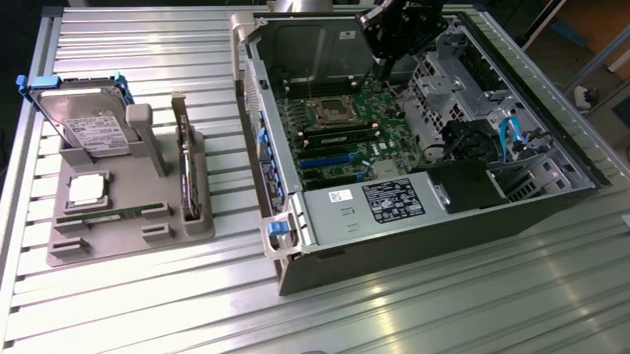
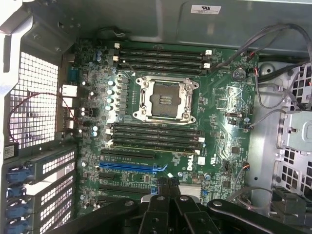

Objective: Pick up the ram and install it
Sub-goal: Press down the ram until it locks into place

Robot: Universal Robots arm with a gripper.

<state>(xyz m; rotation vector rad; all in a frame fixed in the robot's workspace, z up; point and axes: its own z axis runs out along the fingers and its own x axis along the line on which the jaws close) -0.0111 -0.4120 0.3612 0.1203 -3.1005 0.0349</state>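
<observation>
Gripper (image 1: 382, 70): jaws closed, apparently empty, poised over motherboard (image 2: 219, 97) inside open computer case (image 1: 325, 221), far side of the scene. Ram (image 1: 99, 215): standing on long edge in farther slot of grey tray (image 1: 128, 240), at the exterior view's left, well apart from gripper. Step in hand: pick-up, not yet made. Judged requirement: jaws parted and squared to the stick's thin long edges.

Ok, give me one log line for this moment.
gripper: shut, empty, above motherboard | ram: standing in grey holder | not installed
</observation>
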